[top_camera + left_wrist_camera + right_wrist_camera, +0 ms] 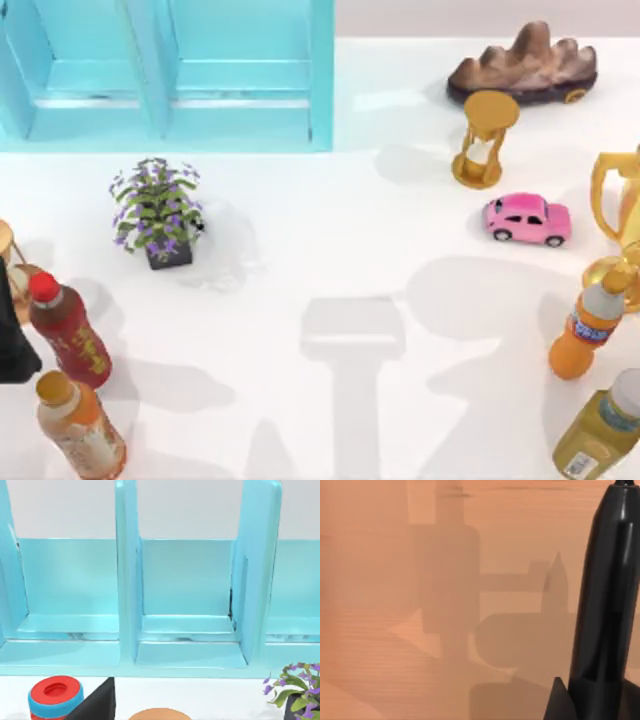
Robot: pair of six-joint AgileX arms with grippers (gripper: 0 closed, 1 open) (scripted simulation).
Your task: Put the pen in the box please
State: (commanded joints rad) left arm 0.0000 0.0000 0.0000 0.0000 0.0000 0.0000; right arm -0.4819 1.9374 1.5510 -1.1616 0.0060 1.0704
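The pen [607, 605], slim, black and glossy, stands close in the right wrist view, above an orange-brown wooden surface far below. Its lower end sits in my right gripper [590, 702], which is shut on it; a dark fingertip [559, 700] shows beside the barrel. The box [165, 75] is large and light turquoise, at the table's far left, with upright dividers [127, 570] making open compartments. The left wrist view faces the box [187, 580] from low down.
A potted purple plant [155, 212] stands in front of the box. Two bottles [68, 330] and a black shape [15, 330] crowd the left edge. An hourglass [482, 140], pink car [528, 218], rock ornament [525, 65], gold cup [620, 195] and two more bottles [588, 325] fill the right.
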